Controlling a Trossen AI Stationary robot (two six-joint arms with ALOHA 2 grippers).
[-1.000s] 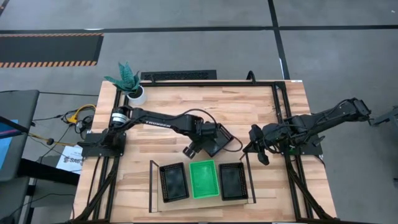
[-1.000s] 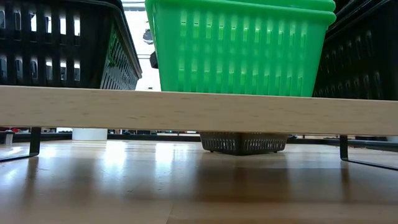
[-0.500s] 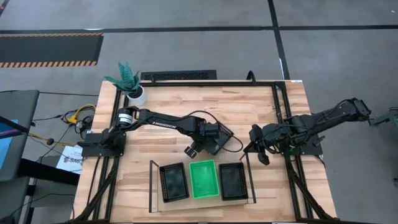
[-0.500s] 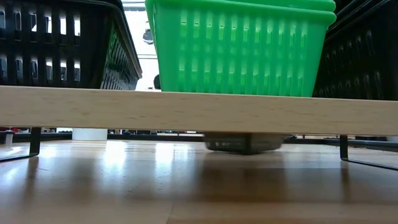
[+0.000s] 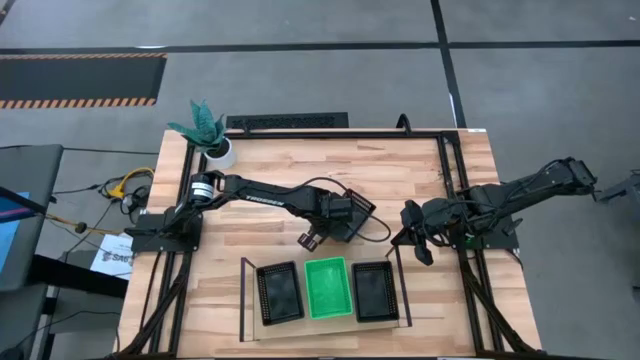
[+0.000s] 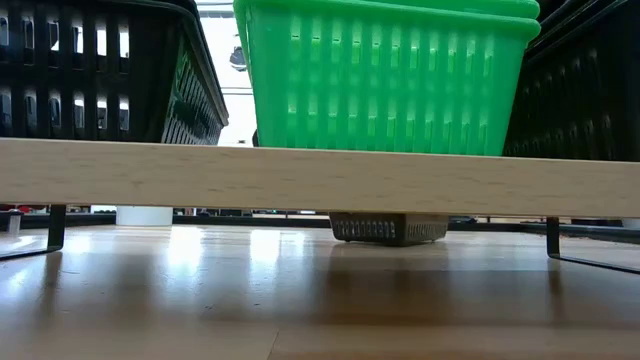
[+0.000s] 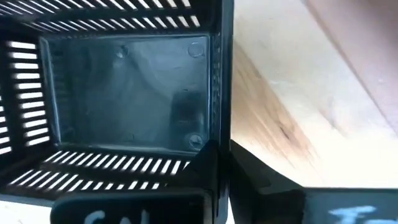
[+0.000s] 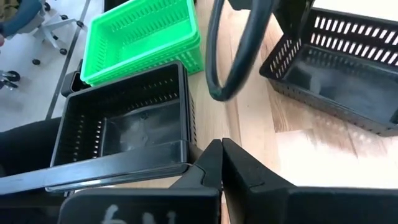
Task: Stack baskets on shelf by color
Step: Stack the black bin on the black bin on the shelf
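Black mesh fills our left wrist view: the left gripper pinches one wall of an empty black basket, which sits behind the shelf near the table's middle. On the shelf's wooden board we see three stacks side by side, a black stack on the left, the green baskets in the middle and another black stack on the right, nothing inside them. Our right gripper waits beside the shelf's right end, its fingers pressed together on nothing.
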